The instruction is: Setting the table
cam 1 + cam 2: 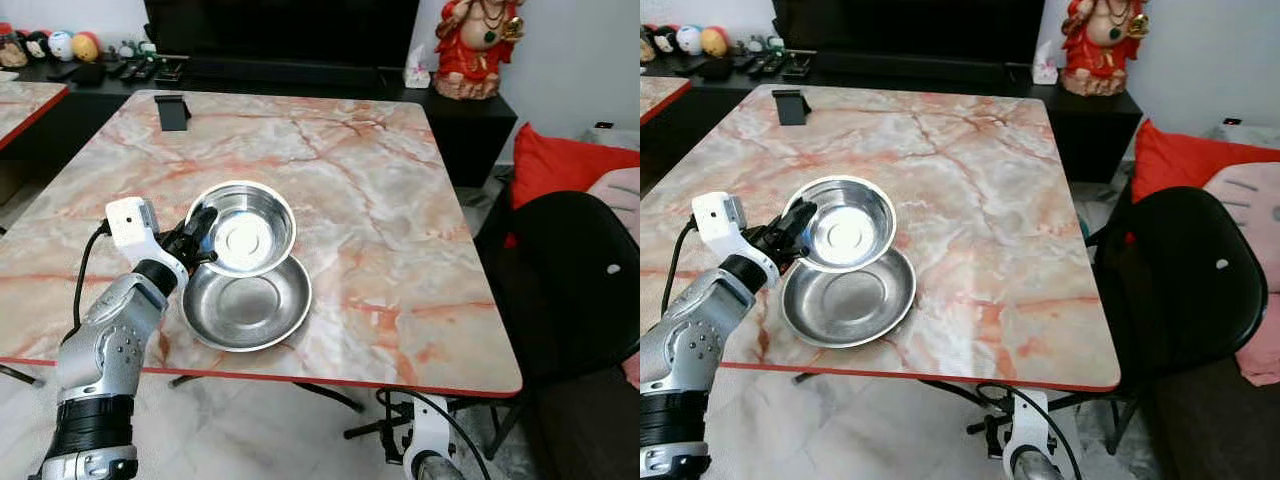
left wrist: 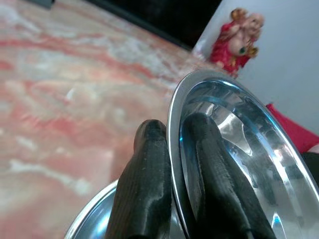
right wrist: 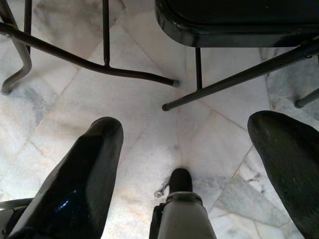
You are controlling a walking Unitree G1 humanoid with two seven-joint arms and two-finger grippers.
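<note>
the left gripper (image 1: 200,238) is clamped on the rim of a shiny steel bowl (image 1: 243,229), one black finger inside the rim and the other outside, as the left wrist view shows (image 2: 149,189). the bowl is round, polished like a mirror, with a bright flat bottom that throws back the light. it is held tilted, its lower edge overlapping the far rim of a second steel bowl (image 1: 246,304), a shallower, duller dish lying flat on the desk (image 1: 400,200) near the front edge. the held one sits at about 12 o'clock from the flat one. the desk has a pink-veined marble top with a red border. at the far left corner, around 11 o'clock, stands a small black stand (image 1: 172,110). to the right, at 3 o'clock, is a black chair (image 1: 570,280). the right gripper (image 3: 187,164) hangs low over the tiled floor (image 3: 139,104), fingers spread wide apart.
</note>
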